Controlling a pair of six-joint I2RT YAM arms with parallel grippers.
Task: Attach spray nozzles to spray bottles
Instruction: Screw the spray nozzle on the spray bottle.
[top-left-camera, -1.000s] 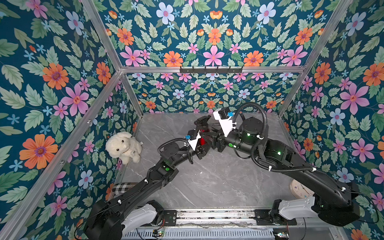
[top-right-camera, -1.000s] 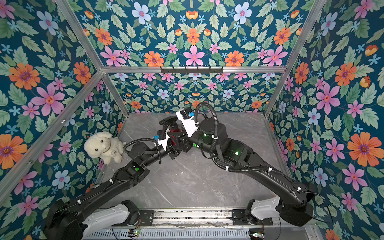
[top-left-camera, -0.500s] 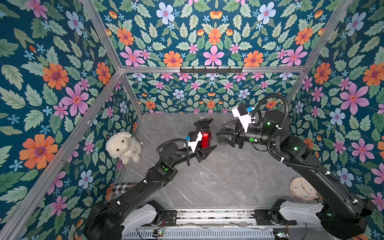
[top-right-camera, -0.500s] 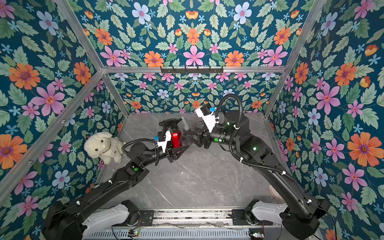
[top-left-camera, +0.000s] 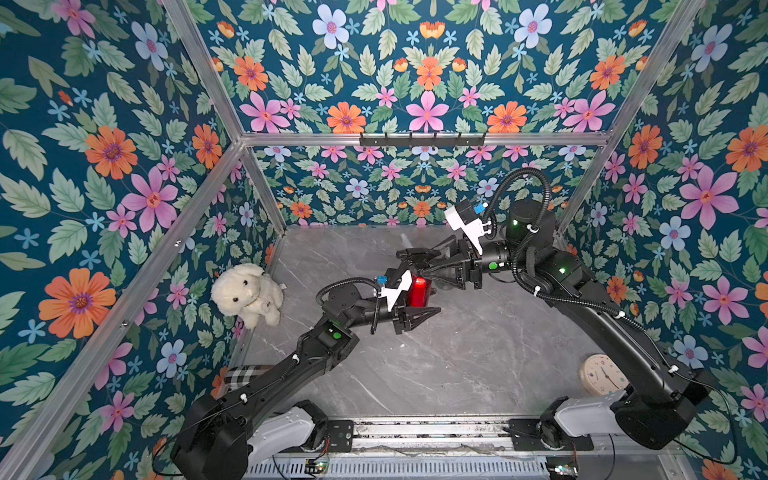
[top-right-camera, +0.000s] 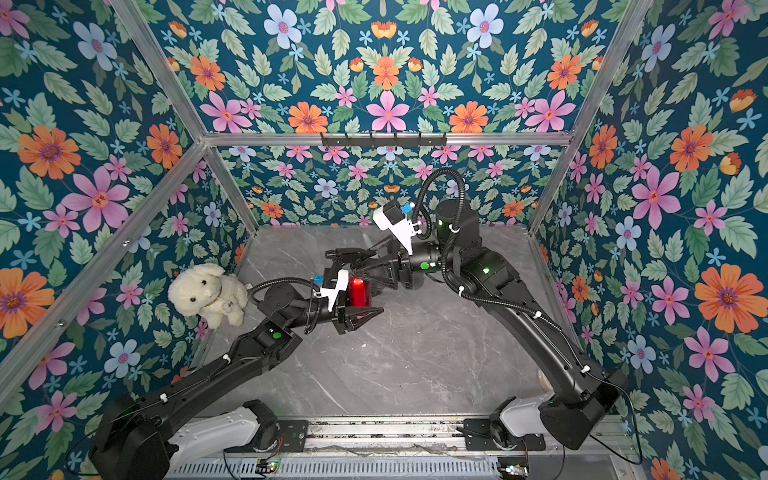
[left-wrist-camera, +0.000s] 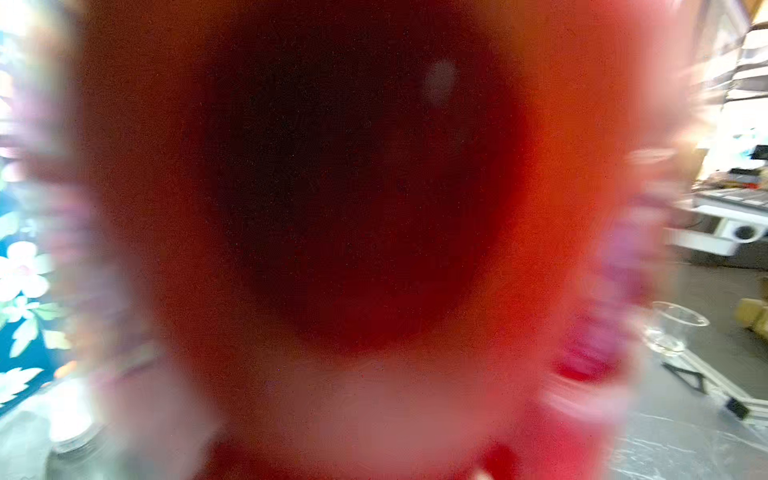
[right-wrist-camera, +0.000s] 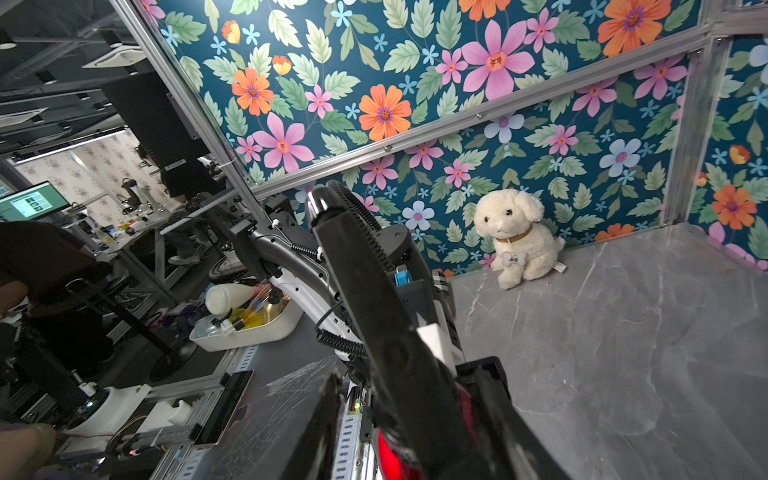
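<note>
The red spray bottle (top-left-camera: 417, 291) (top-right-camera: 358, 291) is held above the table, with my left gripper (top-left-camera: 419, 299) (top-right-camera: 359, 301) shut on its body. A black spray nozzle (top-left-camera: 415, 253) (top-right-camera: 351, 253) sits on top of it. My right gripper (top-left-camera: 430, 264) (top-right-camera: 365, 266) reaches in from the right, one finger on each side of that nozzle. In the right wrist view the black nozzle (right-wrist-camera: 374, 291) runs between the fingers of the right gripper (right-wrist-camera: 407, 374), a gap shows beside one finger, and the red bottle (right-wrist-camera: 390, 461) glows below. The red bottle (left-wrist-camera: 374, 187) fills the left wrist view as a blur.
A white plush dog (top-left-camera: 245, 293) (right-wrist-camera: 515, 237) sits against the left wall. A round clock (top-left-camera: 602, 374) lies near the right arm's base. A plaid cloth (top-left-camera: 243, 374) lies by the left arm. A white tray (right-wrist-camera: 245, 328) of items stands outside the cell.
The right gripper drew back to the right from the bottle, then returned around the black nozzle with its jaws narrower. The left gripper kept hold of the red bottle.
</note>
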